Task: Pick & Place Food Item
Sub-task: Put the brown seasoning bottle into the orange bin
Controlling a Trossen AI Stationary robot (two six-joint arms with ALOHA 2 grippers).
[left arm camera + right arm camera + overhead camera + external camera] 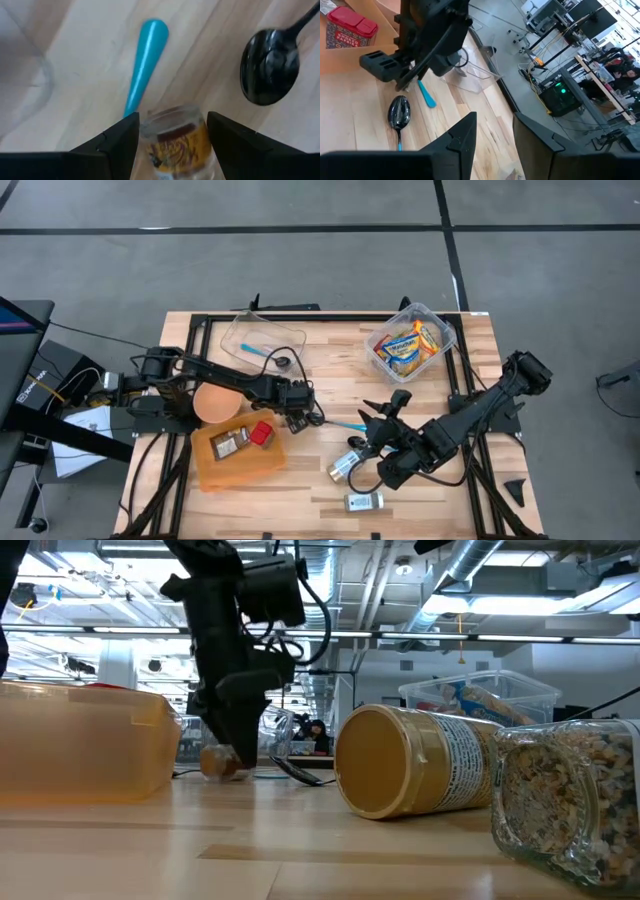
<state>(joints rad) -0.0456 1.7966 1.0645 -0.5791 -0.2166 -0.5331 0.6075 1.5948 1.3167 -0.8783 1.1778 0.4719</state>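
Note:
A small clear cup with a yellow and brown label (175, 142) lies between the fingers of my left gripper (172, 125), near the table's middle (297, 415). In the low view the cup (222, 762) sits at table level under the gripper (232, 745). An orange tray (235, 455) just left of it holds a brown pack and a red tin (262, 433). My right gripper (385, 428) is open and empty to the right of the cup, and its wrist view (495, 125) looks toward the left arm. My left gripper holds its two fingers open around the small cup, about to close on its two opposite sides (147, 135), just below the clear lid. The fingers come from above, pointing down. Whether the cup's base rests on the table, I cannot tell.
A black spoon (270, 65) and a blue handle (145, 60) lie on the wood just beyond the cup. A clear tub of snack packets (410, 345) and an emptier clear tub (262, 340) stand at the back. Two jars (420, 775) (570, 795) lie near the front.

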